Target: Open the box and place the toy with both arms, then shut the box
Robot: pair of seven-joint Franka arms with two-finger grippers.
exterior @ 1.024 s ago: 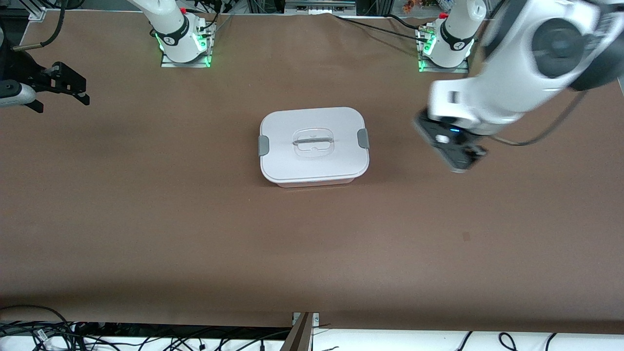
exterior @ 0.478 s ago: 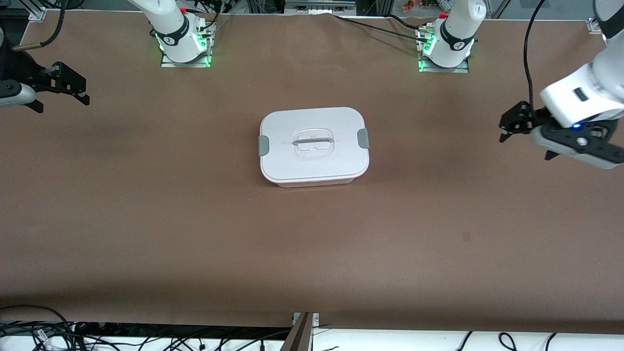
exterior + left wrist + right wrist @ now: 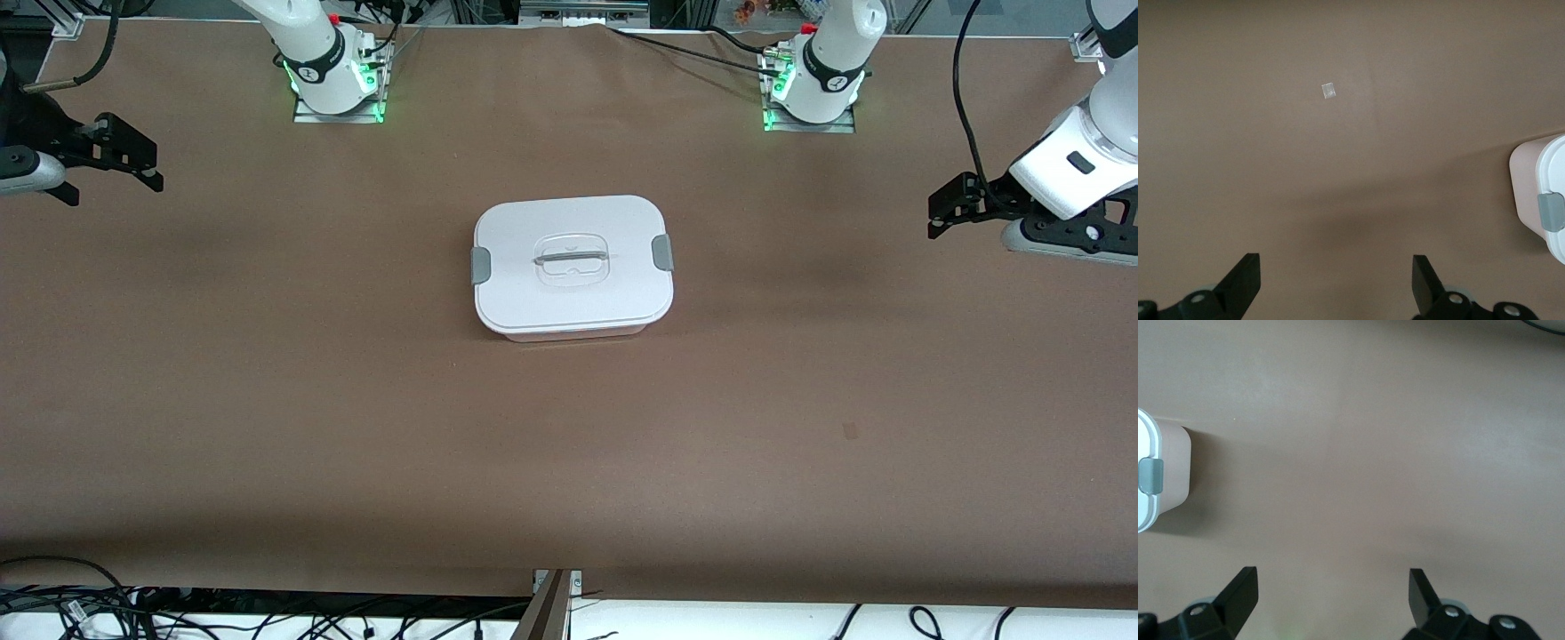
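The box point(image 3: 573, 267) stands in the middle of the table, its white lid on and its grey side clips point(image 3: 661, 252) down. The toy is not in view. My left gripper point(image 3: 938, 212) is open and empty, up over the left arm's end of the table, well apart from the box. In the left wrist view the gripper point(image 3: 1336, 267) is open over bare table, with the box's end point(image 3: 1538, 193) at the frame's edge. My right gripper point(image 3: 153, 169) is open and empty over the right arm's end. In the right wrist view the gripper point(image 3: 1333, 580) is open and the box's end point(image 3: 1165, 473) shows.
The brown table cover point(image 3: 356, 400) spreads all round the box. A small dark mark point(image 3: 851, 432) lies nearer the front camera, toward the left arm's end. A small pale patch point(image 3: 1329, 91) lies on the cover. Cables point(image 3: 89, 604) run along the table's front edge.
My left arm has swung away from beside the box out toward the left arm's end of the table. The right arm and the box have not moved.
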